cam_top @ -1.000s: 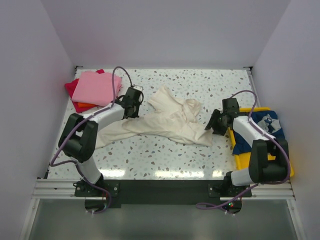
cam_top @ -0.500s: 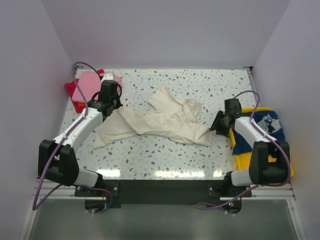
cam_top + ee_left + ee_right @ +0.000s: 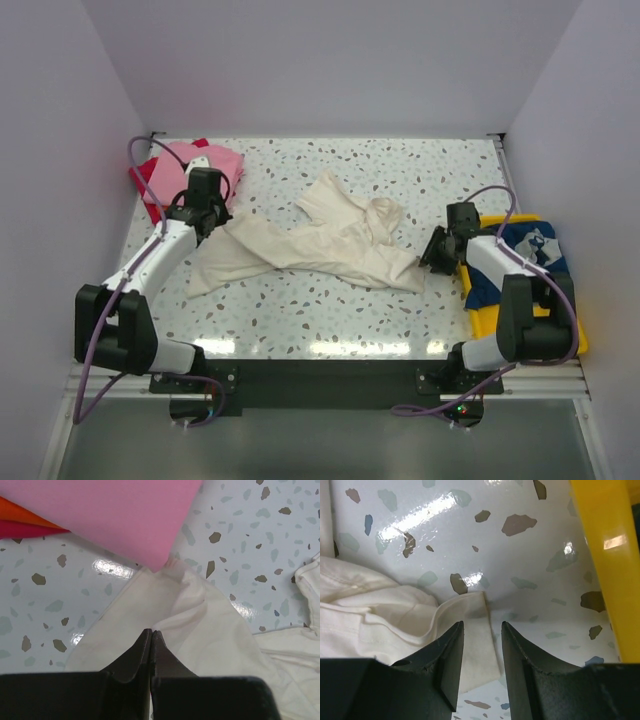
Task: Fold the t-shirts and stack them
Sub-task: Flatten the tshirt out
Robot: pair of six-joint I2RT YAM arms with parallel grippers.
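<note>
While the left arm has shifted a little further left and up over the last second, the folded stack there sits untouched: pink shirt (image 3: 110, 515) on top, orange (image 3: 20, 511) and red (image 3: 20, 530) edges peeking out below.

Left pincer (image 3: 151, 632) is clamped fully shut, tips on the cream shirt (image 3: 330, 245), apparently pinching a fold. That end of the shirt has been dragged with it and now lies just beside the pink corner.

Cream shirt is stretched longer across the table (image 3: 300, 310) but still crumpled in the middle, not flat yet.

Right pincer (image 3: 482, 626) has its jaws partly apart and narrowing, straddling the shirt's right corner. No grip there yet.

Navy shirt (image 3: 530, 250) waits in the yellow tray (image 3: 575, 335).

Read: spreading step in progress. Once the right side bites, both ends can be pulled taut. Folding hasn't started on this one.
</note>
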